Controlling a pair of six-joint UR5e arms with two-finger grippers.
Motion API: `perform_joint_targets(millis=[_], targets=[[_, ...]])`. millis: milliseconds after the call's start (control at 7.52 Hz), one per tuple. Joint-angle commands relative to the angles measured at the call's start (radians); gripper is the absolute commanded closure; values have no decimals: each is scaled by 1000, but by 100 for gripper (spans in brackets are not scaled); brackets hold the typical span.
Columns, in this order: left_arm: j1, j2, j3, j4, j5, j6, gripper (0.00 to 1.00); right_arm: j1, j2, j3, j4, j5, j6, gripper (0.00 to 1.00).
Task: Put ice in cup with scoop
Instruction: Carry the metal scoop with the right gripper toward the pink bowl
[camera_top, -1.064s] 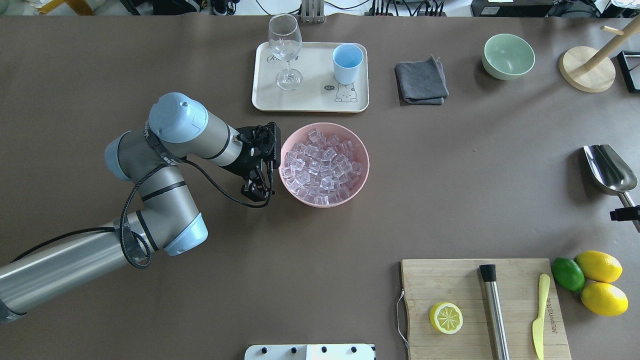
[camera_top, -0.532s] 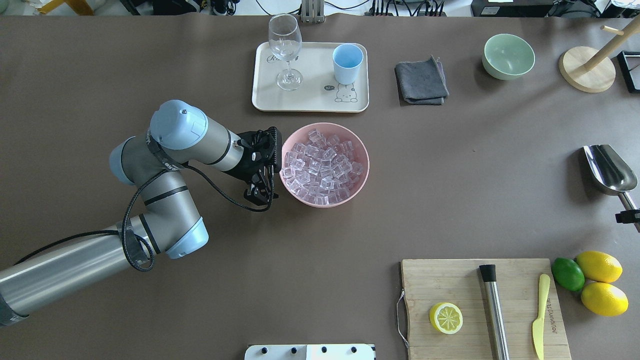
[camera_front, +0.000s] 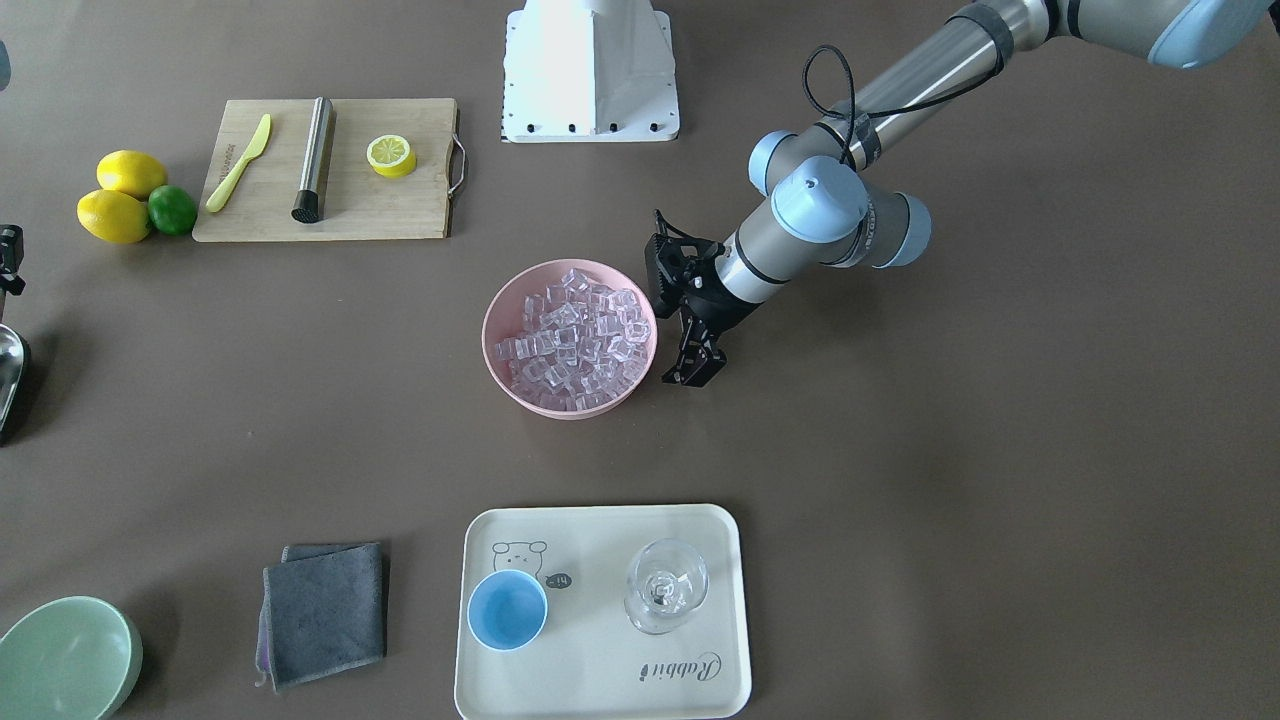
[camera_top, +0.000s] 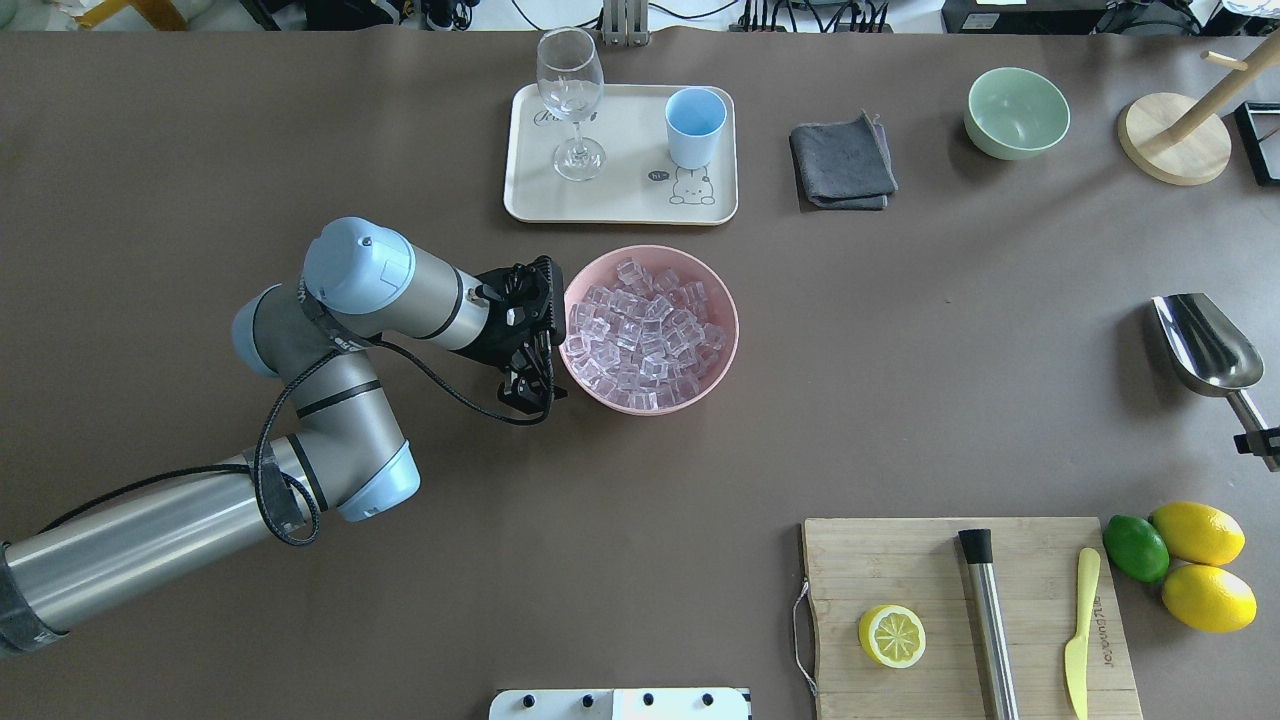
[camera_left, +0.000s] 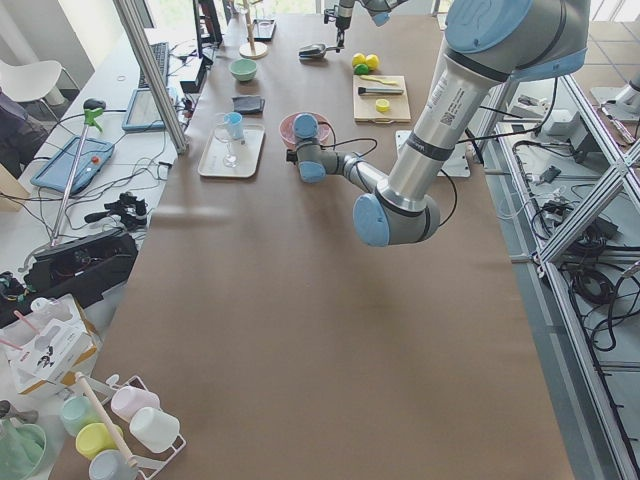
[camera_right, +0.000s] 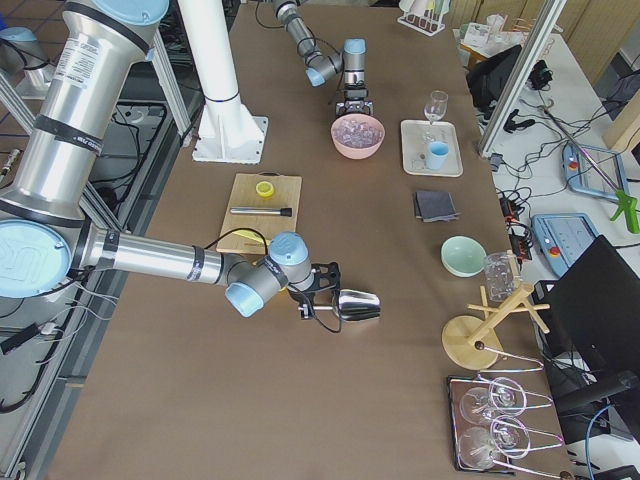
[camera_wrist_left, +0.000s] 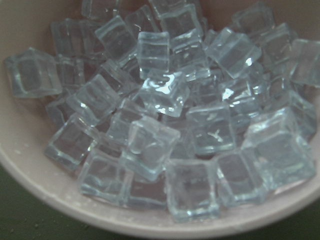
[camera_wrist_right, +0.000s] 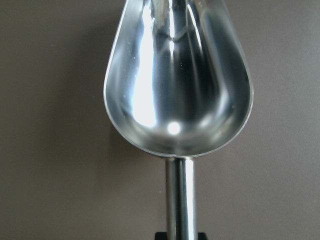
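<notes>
The ice (camera_top: 645, 335) fills a pink bowl (camera_top: 728, 300) at mid-table and fills the left wrist view (camera_wrist_left: 160, 125). My left gripper (camera_top: 530, 395) hangs just outside the bowl's left rim, low over the table, its fingers looking apart and empty. The light-blue cup (camera_top: 695, 125) stands upright and empty on a cream tray (camera_top: 620, 200) behind the bowl. The silver scoop (camera_top: 1205, 345) lies empty at the right edge. My right gripper (camera_top: 1262, 440) is shut on its handle. The scoop's bowl fills the right wrist view (camera_wrist_right: 175, 90).
A wine glass (camera_top: 572, 100) stands on the tray beside the cup. A grey cloth (camera_top: 843, 160), a pale-green bowl (camera_top: 1015, 112) and a wooden stand (camera_top: 1175, 140) sit at the back right. A cutting board (camera_top: 930, 560) with a lemon half, steel cylinder and knife lies front right, beside lemons (camera_top: 1200, 565).
My left arm has kept the gripper at about the same spot by the bowl's left rim. The scoop has turned slightly and shifted a little left in my right gripper.
</notes>
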Motion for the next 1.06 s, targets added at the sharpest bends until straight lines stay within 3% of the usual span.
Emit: perform_joint_targets(millis=[0,133,266,532,931], targets=[[2,-7,3,-49,1,-14,2,101,26,207,-296,33,-246,100],[4,-7,1,-56,1,-15,2,211,101,306,-556,39,-459,100],[4,-5,1,-65,1,-15,2,321,231,316,-798,137,-653,100],[4,2,-6,-69,-5,-98,2,354,293,314,-861,147,-908,100],[4,8,-6,-95,-4,-97,2,341,307,348,-865,129,-994,100]])
